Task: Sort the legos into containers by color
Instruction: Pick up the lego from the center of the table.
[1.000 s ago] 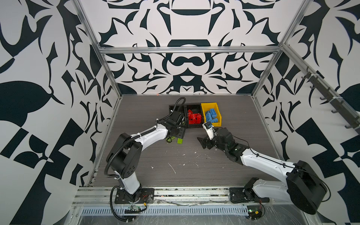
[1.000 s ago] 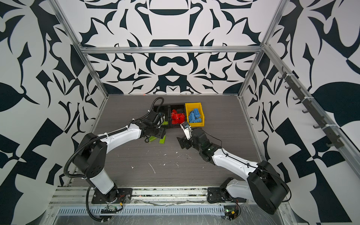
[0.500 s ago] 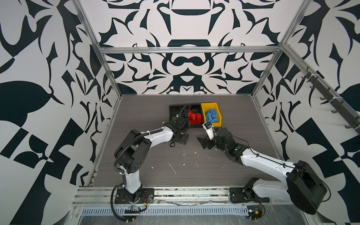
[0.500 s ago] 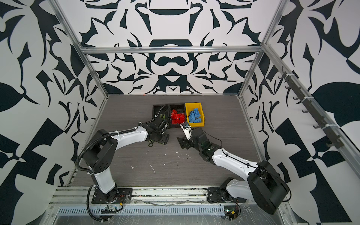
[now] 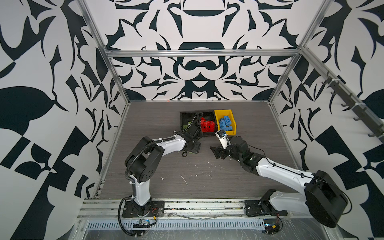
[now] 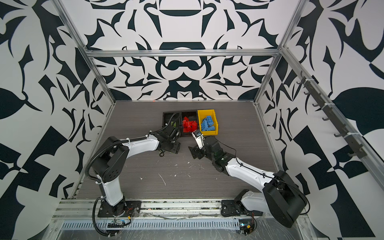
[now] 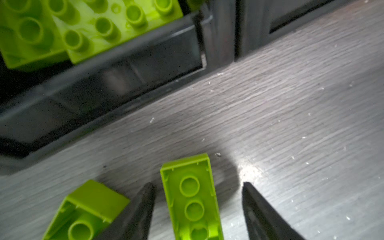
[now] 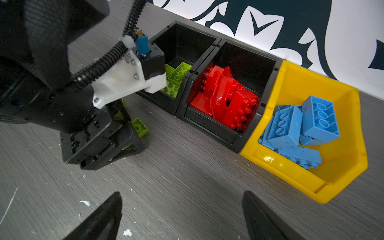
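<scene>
A lime green lego (image 7: 191,195) lies studs-down on the table between the fingers of my open left gripper (image 7: 197,185), with a clear gap on one side. A second green lego (image 7: 89,209) lies just outside one finger. This gripper (image 5: 192,148) is low in front of the black container (image 7: 124,79) that holds green legos (image 7: 93,27). The middle black container (image 8: 245,54) holds red legos (image 8: 226,99). The yellow container (image 8: 291,170) holds blue legos (image 8: 291,124). My right gripper (image 8: 181,193) hovers open and empty over bare table, in front of the containers.
The three containers stand side by side at the back middle of the table (image 5: 158,170) in both top views. White scraps (image 5: 184,179) are scattered on the grey wood surface. The left arm's cable (image 8: 104,62) arches over the left black container. Patterned walls enclose the table.
My left gripper has come from beside the left black container toward the front and down, so it straddles a green lego on the table. The right arm has not moved.
</scene>
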Controlling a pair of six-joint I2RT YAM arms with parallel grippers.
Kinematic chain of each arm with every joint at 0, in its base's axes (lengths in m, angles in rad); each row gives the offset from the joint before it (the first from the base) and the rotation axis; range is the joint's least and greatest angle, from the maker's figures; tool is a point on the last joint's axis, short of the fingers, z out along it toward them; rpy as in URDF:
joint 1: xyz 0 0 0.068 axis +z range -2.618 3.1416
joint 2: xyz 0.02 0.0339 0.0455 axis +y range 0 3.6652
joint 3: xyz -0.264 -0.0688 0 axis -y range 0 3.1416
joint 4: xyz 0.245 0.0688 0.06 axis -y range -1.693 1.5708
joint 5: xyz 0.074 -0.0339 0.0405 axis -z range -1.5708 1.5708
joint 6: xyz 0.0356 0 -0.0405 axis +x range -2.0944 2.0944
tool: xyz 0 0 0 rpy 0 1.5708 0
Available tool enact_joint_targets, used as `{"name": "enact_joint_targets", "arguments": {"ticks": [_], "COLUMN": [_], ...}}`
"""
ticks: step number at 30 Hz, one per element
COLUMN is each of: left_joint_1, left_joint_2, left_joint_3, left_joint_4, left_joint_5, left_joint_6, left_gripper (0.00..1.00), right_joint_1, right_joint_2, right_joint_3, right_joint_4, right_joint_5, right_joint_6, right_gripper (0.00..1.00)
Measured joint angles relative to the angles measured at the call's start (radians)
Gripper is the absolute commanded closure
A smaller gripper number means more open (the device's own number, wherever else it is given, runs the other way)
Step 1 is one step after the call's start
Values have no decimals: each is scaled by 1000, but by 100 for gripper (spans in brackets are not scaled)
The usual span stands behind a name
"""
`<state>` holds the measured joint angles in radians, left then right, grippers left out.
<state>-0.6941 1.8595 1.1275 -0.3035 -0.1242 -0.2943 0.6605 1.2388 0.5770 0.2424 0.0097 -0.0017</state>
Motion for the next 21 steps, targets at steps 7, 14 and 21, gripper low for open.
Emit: {"name": "enact_joint_targets", "arguments": {"ticks": [7, 14, 21], "left_joint_1": [0, 0, 12], "left_joint_2": [0, -37, -114], "left_joint_3": [0, 0, 40], "left_joint_4": [13, -11, -36], "left_joint_5": [15, 9, 0], "left_joint_6": [5, 21, 50], "left_gripper": [55, 64, 64], "right_joint_1": [0, 0, 0], "right_joint_2": [0, 0, -6], "right_joint_3": [0, 0, 0], "right_joint_4": [-4, -5, -6], "right_joint_5": [0, 1, 1], "right_joint_6": [0, 0, 1], "right_gripper": [8, 8, 8]}}
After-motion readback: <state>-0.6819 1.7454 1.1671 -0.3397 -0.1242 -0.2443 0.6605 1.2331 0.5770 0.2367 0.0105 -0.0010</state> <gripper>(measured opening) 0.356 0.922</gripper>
